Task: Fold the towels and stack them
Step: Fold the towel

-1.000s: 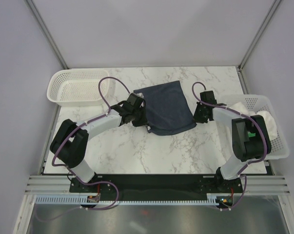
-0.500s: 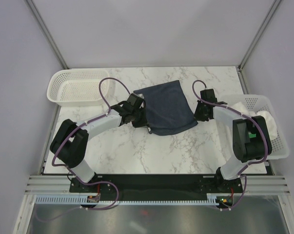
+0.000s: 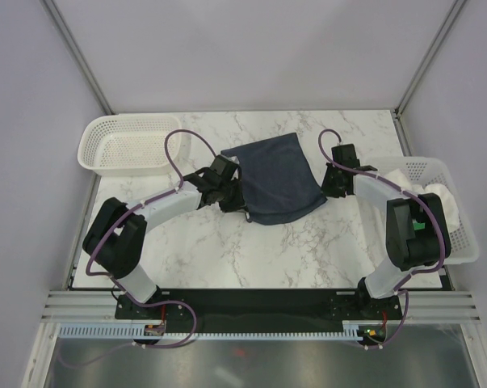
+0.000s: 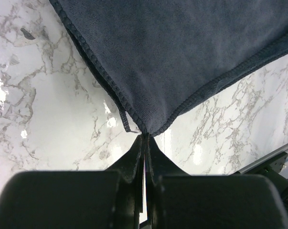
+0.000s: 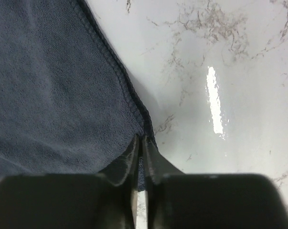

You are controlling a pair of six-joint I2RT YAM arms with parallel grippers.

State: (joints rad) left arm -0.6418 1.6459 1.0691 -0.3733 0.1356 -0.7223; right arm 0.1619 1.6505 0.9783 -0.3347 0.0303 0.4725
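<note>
A dark navy towel [image 3: 275,178] lies partly spread in the middle of the marble table. My left gripper [image 3: 233,194] is at its left side, shut on a hemmed corner of the navy towel [image 4: 182,57], pinched at the left gripper's tips [image 4: 146,136]. My right gripper [image 3: 332,187] is at the towel's right edge. In the right wrist view the right gripper [image 5: 140,138] is shut on the stitched hem of the navy towel [image 5: 53,86]. A white fluffy towel [image 3: 441,198] sits bunched in the right basket.
An empty white mesh basket [image 3: 94,137] stands at the back left of the table. A second white mesh basket [image 3: 461,242] sits at the right edge beside my right arm. Grey walls enclose the back and sides.
The right gripper's jaws have closed onto the towel's right hem and the wrist has shifted slightly. The left gripper has kept its hold without moving.
</note>
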